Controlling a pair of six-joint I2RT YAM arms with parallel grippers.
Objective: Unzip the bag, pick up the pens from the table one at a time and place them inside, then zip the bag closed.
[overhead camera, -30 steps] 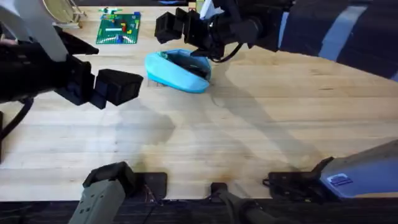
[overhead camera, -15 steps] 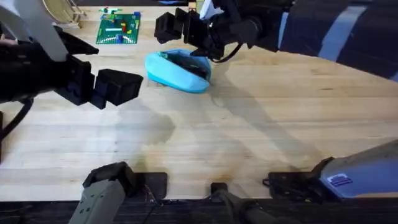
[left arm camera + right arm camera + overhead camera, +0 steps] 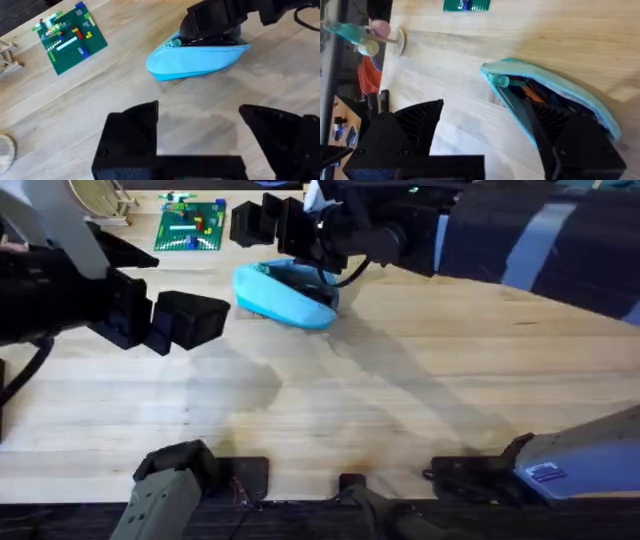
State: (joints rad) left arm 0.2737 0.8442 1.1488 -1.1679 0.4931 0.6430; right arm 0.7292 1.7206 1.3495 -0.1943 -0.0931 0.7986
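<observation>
The light blue bag [image 3: 285, 295] lies on the table [image 3: 420, 380] at the far middle, its zipper open and its dark mouth showing. In the right wrist view the bag [image 3: 555, 87] gapes, with thin orange and dark shapes inside; I cannot tell whether they are the pens. My right gripper [image 3: 268, 228] hangs open over the bag's far left end, and one finger [image 3: 570, 140] sits at the open mouth. The teal zipper pull [image 3: 500, 80] is at that end. My left gripper [image 3: 190, 320] hovers open and empty to the near left of the bag [image 3: 200, 60].
A green brick baseplate [image 3: 190, 225] with small coloured bricks lies at the far left, left of the bag. A wooden rack [image 3: 100, 200] stands at the far left corner. Bare tabletop stretches across the middle and right.
My right gripper has shifted left along the bag's far edge, toward its left end. The left arm and the bag have not moved.
</observation>
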